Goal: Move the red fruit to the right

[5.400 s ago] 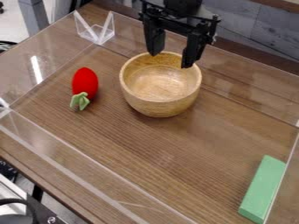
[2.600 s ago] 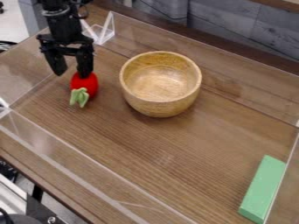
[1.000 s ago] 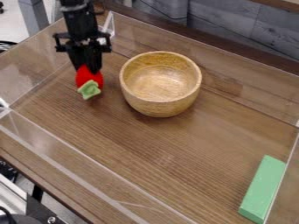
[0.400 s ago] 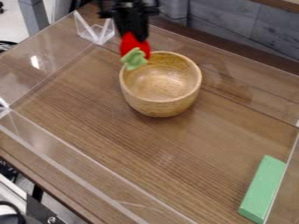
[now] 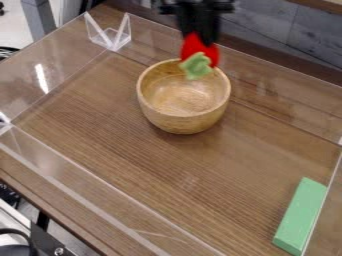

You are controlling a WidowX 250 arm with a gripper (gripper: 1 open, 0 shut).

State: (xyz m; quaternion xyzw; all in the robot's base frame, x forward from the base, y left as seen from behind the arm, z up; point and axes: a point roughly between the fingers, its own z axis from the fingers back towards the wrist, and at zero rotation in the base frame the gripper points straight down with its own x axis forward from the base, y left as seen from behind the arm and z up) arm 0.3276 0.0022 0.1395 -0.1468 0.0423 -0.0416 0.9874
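The red fruit (image 5: 198, 49), a small bright red toy strawberry with its light green stem end pointing down, hangs in the air over the far right rim of the wooden bowl (image 5: 163, 106). My gripper (image 5: 199, 42) comes down from the top edge of the picture and is shut on the fruit's upper part. Its black fingers (image 5: 187, 35) are partly blurred. The fruit touches neither the bowl nor the table.
A flat light green rectangular block (image 5: 302, 215) lies at the near right. A clear plastic wall (image 5: 60, 195) borders the wooden table on the left and front, with a clear bracket (image 5: 107, 32) at the far left.
My gripper closed on the red fruit at the left of the bowl, lifted it off the table and carried it to the right, from the bowl's far left rim to its far right rim.
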